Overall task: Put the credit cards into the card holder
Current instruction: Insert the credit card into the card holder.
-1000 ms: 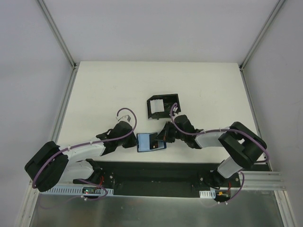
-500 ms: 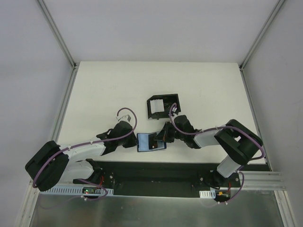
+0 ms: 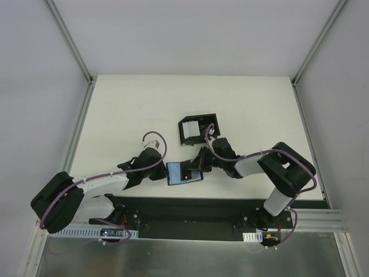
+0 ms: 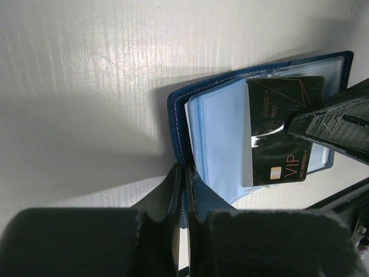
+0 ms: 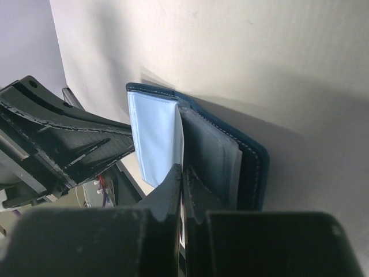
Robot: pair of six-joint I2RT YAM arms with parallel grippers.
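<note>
Both jaws clenched — left gripper [image 4: 185, 173] on the card holder [image 3: 176, 173], right gripper [image 5: 183, 173] on a credit card [image 4: 277, 98] — right arm [image 3: 253, 165] has shifted leftward.

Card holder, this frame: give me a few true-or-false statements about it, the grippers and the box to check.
The card holder is open. True.
The left gripper is open, clear of the holder. False: it is shut on the holder's cover edge.
The right gripper pinches a dark card marked VIP. True.
The black box is empty. False: white cards lie in it.
</note>
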